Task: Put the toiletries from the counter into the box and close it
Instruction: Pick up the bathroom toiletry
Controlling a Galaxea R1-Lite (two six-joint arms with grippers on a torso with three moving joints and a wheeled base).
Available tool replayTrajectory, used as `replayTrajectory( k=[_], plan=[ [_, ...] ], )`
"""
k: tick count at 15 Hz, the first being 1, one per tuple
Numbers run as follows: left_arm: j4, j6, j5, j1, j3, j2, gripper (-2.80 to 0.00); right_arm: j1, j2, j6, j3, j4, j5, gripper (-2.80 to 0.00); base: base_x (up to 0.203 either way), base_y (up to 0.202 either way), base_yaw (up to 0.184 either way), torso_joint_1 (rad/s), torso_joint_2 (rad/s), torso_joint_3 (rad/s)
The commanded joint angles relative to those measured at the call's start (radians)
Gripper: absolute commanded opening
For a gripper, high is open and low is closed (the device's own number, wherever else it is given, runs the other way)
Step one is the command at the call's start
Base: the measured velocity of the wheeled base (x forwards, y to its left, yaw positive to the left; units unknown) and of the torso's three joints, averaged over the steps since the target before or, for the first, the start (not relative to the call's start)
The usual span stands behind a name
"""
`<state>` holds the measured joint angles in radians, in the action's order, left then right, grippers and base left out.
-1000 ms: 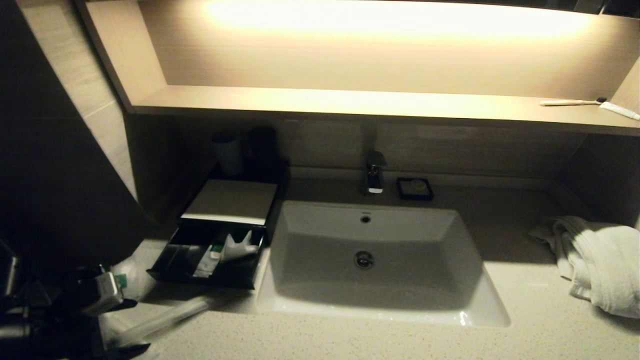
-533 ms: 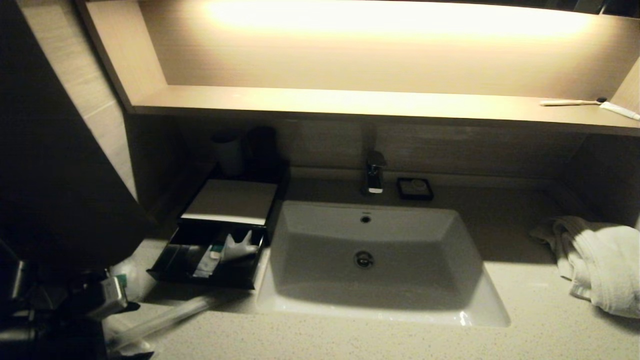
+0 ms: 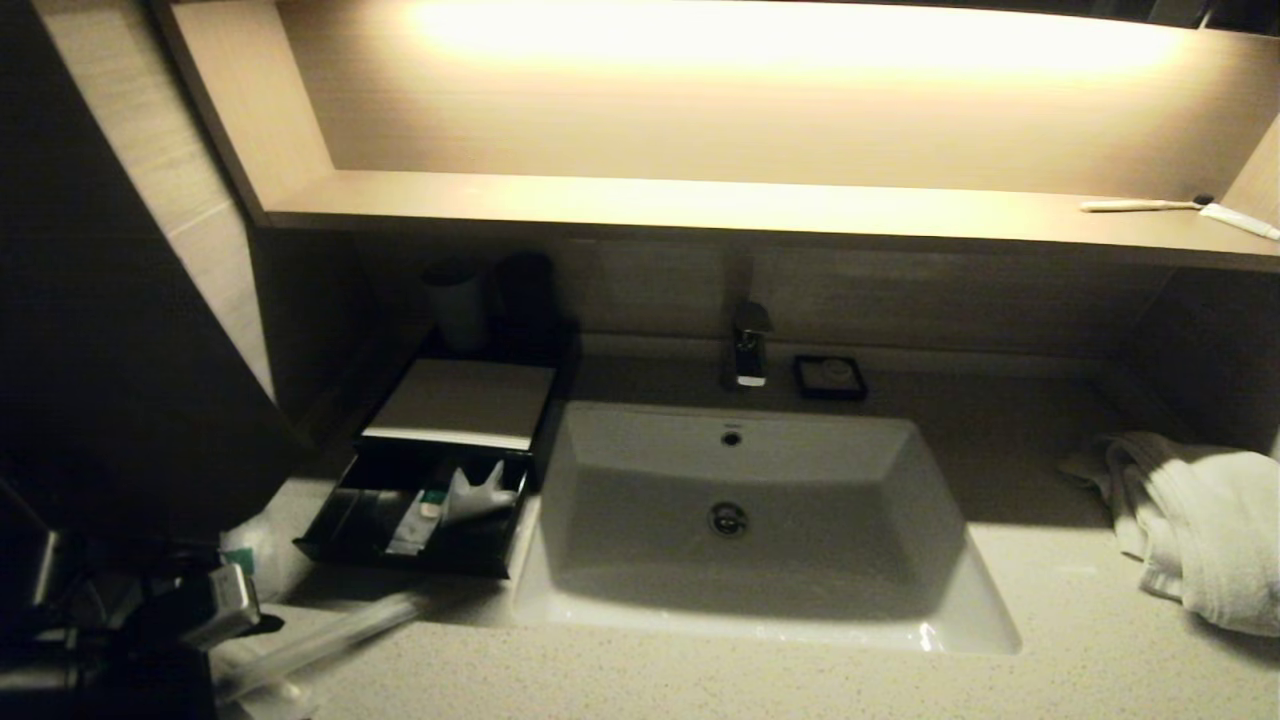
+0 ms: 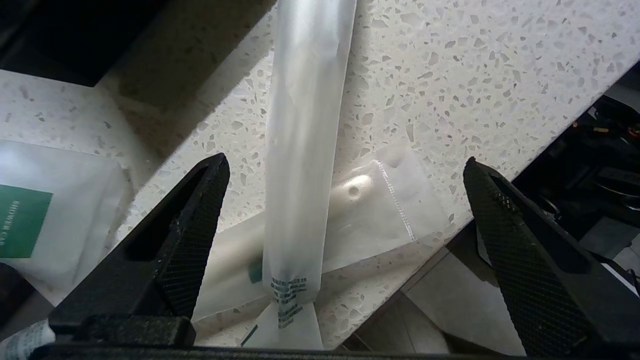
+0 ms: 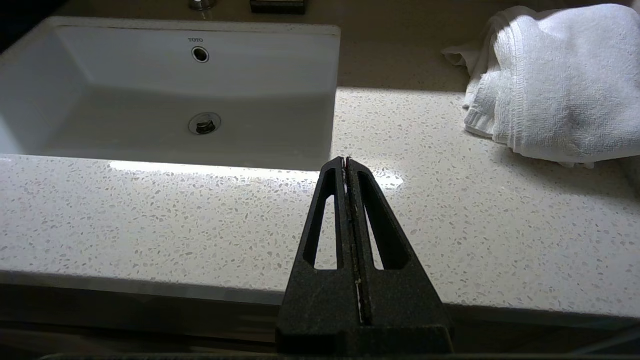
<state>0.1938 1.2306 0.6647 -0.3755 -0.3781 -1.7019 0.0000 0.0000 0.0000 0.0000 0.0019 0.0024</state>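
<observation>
My left gripper (image 4: 344,160) stands open at the counter's (image 3: 700,680) front left corner. A long clear-wrapped stick (image 4: 300,125) runs between its fingers untouched, nearer one finger. The stick (image 3: 330,630) lies across a flat clear packet (image 4: 380,200). A white sachet with a green label (image 4: 30,220) lies beside them. The black box (image 3: 460,400) has its drawer (image 3: 330,545) pulled out, with a small white tube (image 3: 410,525) and a crumpled white item (image 3: 480,495) inside. My right gripper (image 5: 346,159) is shut on nothing above the counter's front edge, right of the basin.
The white basin (image 3: 600,610) fills the middle, with a tap (image 3: 750,345) and black soap dish (image 3: 830,377) behind it. A white towel (image 3: 1200,530) lies at the right. Dark cups (image 3: 460,305) stand behind the box. The counter edge drops off just past the packets.
My left gripper's fingers have spread wider, and the arm has sunk slightly toward the front left corner. The stick and packets have not moved.
</observation>
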Motion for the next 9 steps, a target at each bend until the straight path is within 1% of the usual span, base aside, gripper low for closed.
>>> replayTrajectory(
  k=[1, 7, 9],
  plan=[
    [0.002, 0.009, 0.004, 0.000, 0.005, -0.008, 0.00, 0.000, 0.000, 0.000, 0.000, 0.000, 0.001, -2.80, 0.000, 0.000, 0.000, 0.000, 0.00, 0.000],
    [0.003, 0.010, 0.003, 0.001, 0.013, -0.016, 0.00, -0.002, 0.000, 0.000, 0.000, 0.000, 0.001, -2.80, 0.000, 0.000, 0.000, 0.000, 0.00, 0.000],
    [0.020, 0.028, 0.001, 0.000, 0.019, -0.028, 0.00, -0.001, 0.000, 0.000, 0.000, 0.000, 0.001, -2.80, 0.000, 0.000, 0.000, 0.000, 0.00, 0.000]
  ],
)
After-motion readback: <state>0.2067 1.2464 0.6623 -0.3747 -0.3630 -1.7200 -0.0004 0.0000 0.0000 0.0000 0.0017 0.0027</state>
